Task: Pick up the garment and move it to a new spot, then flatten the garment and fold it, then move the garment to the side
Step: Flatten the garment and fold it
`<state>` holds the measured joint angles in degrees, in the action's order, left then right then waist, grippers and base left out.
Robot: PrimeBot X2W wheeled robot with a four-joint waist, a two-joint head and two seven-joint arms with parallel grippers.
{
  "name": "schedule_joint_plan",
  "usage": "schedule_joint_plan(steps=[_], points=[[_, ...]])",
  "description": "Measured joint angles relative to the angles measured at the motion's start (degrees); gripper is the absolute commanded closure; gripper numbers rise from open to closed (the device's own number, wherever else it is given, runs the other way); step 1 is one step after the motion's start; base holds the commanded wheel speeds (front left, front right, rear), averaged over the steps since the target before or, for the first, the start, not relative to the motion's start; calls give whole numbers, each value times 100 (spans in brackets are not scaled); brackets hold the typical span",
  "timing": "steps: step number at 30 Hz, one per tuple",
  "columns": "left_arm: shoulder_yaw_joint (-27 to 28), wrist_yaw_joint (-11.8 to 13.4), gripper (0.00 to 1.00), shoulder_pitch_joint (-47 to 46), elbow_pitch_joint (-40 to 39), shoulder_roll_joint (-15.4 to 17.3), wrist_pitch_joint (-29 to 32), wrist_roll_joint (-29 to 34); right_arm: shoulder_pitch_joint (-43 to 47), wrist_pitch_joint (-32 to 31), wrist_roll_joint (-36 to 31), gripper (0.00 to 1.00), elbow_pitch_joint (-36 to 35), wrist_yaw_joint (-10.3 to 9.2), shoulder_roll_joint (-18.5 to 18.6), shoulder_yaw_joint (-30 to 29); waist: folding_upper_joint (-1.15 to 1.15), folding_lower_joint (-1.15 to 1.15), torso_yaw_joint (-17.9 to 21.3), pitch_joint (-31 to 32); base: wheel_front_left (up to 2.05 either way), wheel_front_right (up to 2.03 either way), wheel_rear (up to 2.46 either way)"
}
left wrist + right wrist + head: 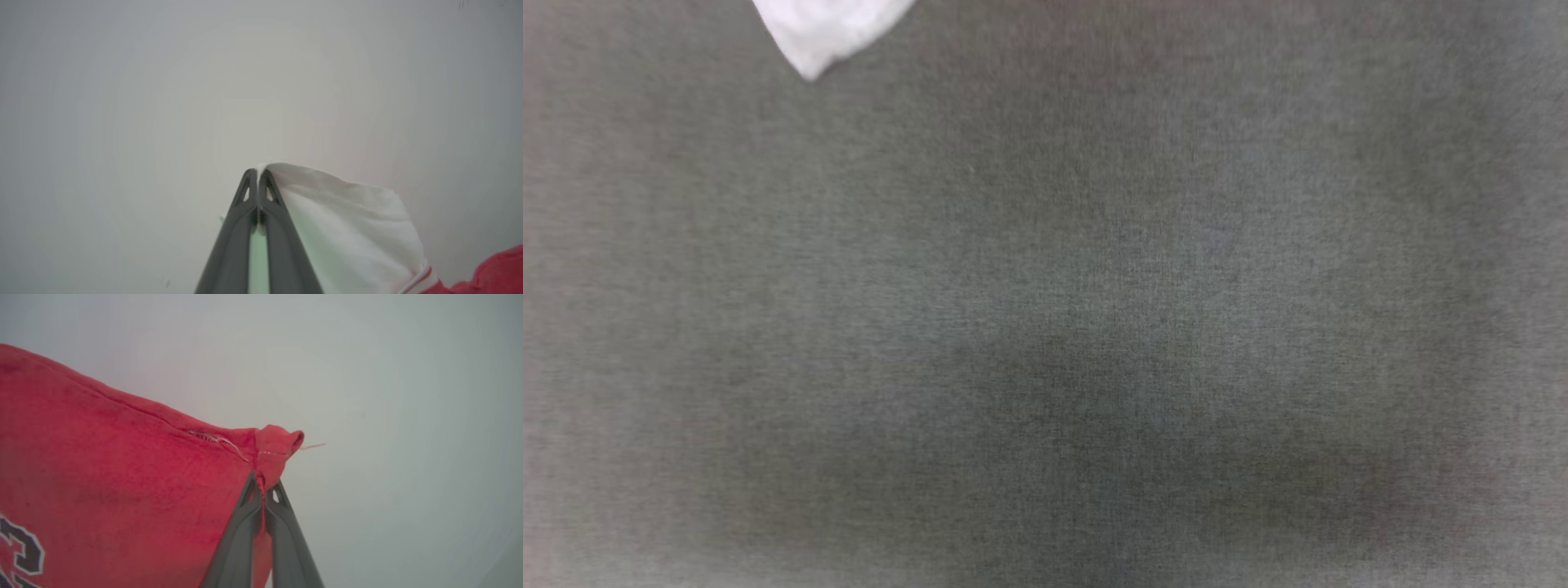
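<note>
The garment is a red shirt with white sleeves. In the left wrist view my left gripper (257, 173) is shut on the edge of its white sleeve (351, 228), with striped trim and red cloth at the lower right. My right gripper (263, 484) is shut on a red corner of the garment (122, 477) in the right wrist view; part of a black, white-outlined print sits at the lower left. A white tip of the garment (829, 33) hangs into the top left of the head view.
A grey cloth-covered surface (1045, 327) spreads across the head view. Behind the garment in both wrist views is a plain pale wall or backdrop (163, 102).
</note>
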<state>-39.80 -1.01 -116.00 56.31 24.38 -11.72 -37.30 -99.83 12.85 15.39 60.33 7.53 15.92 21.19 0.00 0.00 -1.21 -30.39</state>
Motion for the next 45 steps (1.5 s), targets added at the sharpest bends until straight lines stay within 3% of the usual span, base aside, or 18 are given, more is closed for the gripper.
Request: schedule_joint_plan(steps=[6,13,19,22,26,32,37,45], points=[[89,-151,100,-142,146,-148,-312,113,-81,188,-705,100,305,0,-78,-283,0,0,39,-503,0,0,0],[-85,-538,100,895,606,-253,-311,24,426,203,-822,100,870,0,-187,-267,0,0,-43,-584,0,0,0],[-634,-634,100,1956,435,-265,464,-428,1173,-59,-288,100,1037,0,-310,124,0,0,-109,-206,0,0,0],[-1080,-645,100,2620,-149,-43,991,-814,1675,-299,113,100,896,0,-319,472,0,0,-146,48,0,0,0],[-1544,-647,100,3495,-916,506,1661,-1389,2520,-684,864,100,326,0,-172,1034,0,0,-201,417,0,0,0],[-1939,-650,100,4764,-2083,1214,2205,-1964,3782,-1296,1997,100,-902,0,571,1736,0,0,-292,968,0,0,0],[-2040,-279,100,5794,-3161,1746,2414,-2287,4772,-1671,2730,100,-1805,0,1190,1914,0,0,-378,1373,0,0,0],[-2216,788,100,7489,-5252,2778,2594,-2883,6210,-2301,3310,100,-2985,0,1841,1812,0,0,-478,1786,0,0,0]])
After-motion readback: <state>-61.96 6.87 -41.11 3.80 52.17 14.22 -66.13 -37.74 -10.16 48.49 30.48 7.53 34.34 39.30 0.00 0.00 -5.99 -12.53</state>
